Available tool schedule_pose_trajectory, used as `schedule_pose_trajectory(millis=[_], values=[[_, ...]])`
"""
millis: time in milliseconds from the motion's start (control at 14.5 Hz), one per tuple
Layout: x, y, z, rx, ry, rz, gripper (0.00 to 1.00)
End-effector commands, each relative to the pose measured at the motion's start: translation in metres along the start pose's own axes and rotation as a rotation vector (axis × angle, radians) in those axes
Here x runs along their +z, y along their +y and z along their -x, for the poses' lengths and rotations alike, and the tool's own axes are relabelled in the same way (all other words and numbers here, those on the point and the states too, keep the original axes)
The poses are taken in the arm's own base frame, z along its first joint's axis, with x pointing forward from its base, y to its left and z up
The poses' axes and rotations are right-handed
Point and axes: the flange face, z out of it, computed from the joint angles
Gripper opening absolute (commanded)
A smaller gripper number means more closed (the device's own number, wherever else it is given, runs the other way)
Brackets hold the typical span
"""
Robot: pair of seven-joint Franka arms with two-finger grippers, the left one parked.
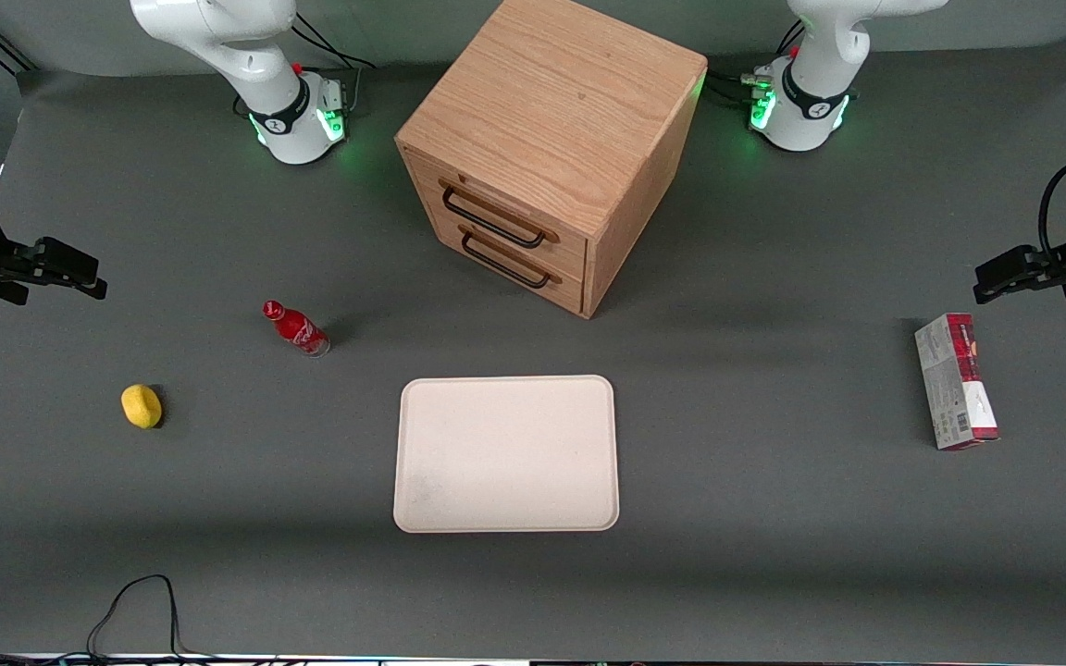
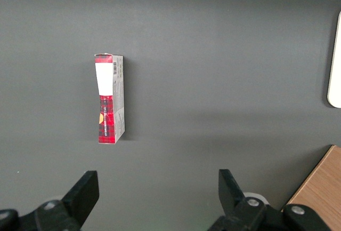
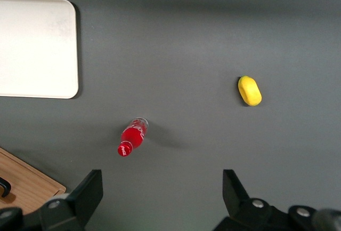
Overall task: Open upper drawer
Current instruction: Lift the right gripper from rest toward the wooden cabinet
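**Upper drawer shut, end effector spread wide**

Upper drawer (image 1: 496, 215) is flush in the oak cabinet (image 1: 556, 120), farthest from the front camera. Going near to far: the cream tray (image 1: 505, 453), the yellow object (image 1: 142, 406), the red bottle (image 1: 296, 328), then my end effector (image 1: 80, 273) at the working arm's end of the surface (image 1: 727, 416), fingers (image 3: 88, 188) wide apart, holding nothing.

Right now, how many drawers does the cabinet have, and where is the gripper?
2: the upper drawer and the lower drawer under it, both shut. The gripper hangs open at the working arm's end of the table, holding nothing.
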Motion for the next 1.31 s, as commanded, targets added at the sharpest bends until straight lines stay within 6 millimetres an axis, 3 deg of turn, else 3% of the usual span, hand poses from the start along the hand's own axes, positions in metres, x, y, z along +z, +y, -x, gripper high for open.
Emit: schedule_pose_trajectory(millis=[0,275,481,688,894,1238], values=[[-0.003,0.003,-0.001,0.023,-0.01,0.009,1.0],[-0.004,-0.001,-0.002,0.02,-0.003,0.003,1.0],[0.008,-0.022,-0.02,-0.019,-0.015,-0.002,1.0],[0.011,-0.091,-0.034,-0.144,-0.008,0.0,1.0],[0.023,-0.173,-0.029,-0.281,-0.023,0.005,1.0],[0.039,-0.309,0.014,-0.532,-0.046,0.016,1.0]])
